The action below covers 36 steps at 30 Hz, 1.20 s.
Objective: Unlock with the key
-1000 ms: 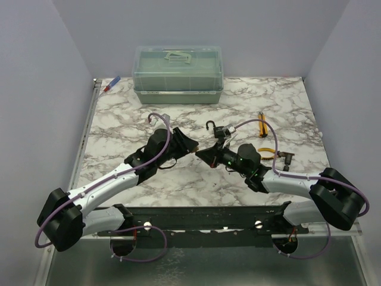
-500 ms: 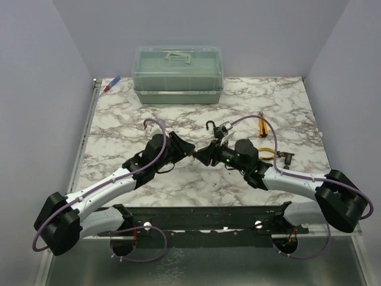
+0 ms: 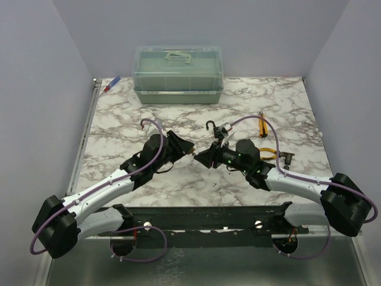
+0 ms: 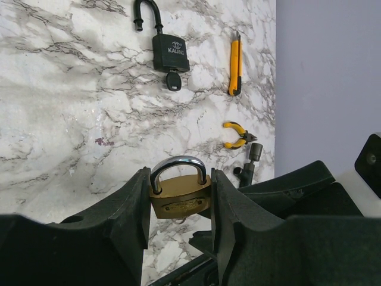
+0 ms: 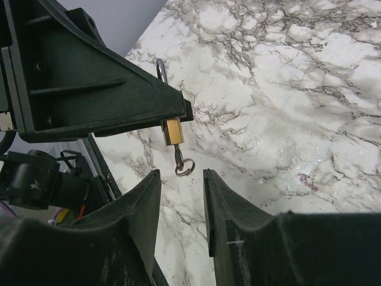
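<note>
My left gripper [image 4: 178, 179] is shut on the small brass padlock [image 4: 178, 199] and holds it shackle-up above the table. A thin metal key with a ring [image 5: 183, 164] hangs from that padlock's underside. My right gripper [image 5: 181, 174] is open, its fingertips just short of that ring, not touching it. The black padlock [image 4: 171, 53] lies on the marble with its shackle open. The key with the rounded black head [image 4: 173, 80] sits at its bottom end. In the top view both grippers meet mid-table, left [image 3: 189, 149] and right [image 3: 202, 156].
A green lidded box [image 3: 178, 74] stands at the back. A yellow utility knife [image 4: 235, 65], yellow pliers [image 4: 238, 134] and a black metal tool [image 4: 250, 164] lie to the right. A red and blue pen [image 3: 112, 84] lies at the back left corner.
The left gripper has moved a little to the left. The left gripper keeps the brass padlock, and the right gripper's tips have stayed close in front of it.
</note>
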Motion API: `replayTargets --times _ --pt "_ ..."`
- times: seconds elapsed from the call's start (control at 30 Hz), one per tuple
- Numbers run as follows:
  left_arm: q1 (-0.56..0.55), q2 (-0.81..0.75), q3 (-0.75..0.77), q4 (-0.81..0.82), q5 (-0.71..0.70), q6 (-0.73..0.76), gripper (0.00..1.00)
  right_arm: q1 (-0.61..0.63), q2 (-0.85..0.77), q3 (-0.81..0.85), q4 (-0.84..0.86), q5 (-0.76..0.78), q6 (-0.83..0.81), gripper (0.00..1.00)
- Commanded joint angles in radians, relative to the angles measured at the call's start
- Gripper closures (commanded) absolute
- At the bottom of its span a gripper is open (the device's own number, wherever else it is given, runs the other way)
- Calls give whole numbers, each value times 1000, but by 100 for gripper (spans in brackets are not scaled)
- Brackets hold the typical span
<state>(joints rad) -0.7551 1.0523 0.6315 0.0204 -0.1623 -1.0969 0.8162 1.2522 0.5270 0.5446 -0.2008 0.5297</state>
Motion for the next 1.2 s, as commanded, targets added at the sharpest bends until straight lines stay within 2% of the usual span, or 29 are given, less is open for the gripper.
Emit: replayTargets --times 0.0,0.53,0.8,1.17 --pt "-4 -37 -5 42 -10 -2 94 -2 22 36 11 -24 -12 62" --pt "-3 -43 -13 51 2 -1 95 -2 61 62 41 -22 -7 77" --pt "-3 -41 -16 59 7 -3 95 -2 82 68 58 -30 0 79" --pt "-4 -36 -19 68 20 -3 96 -2 92 79 73 -39 -2 100"
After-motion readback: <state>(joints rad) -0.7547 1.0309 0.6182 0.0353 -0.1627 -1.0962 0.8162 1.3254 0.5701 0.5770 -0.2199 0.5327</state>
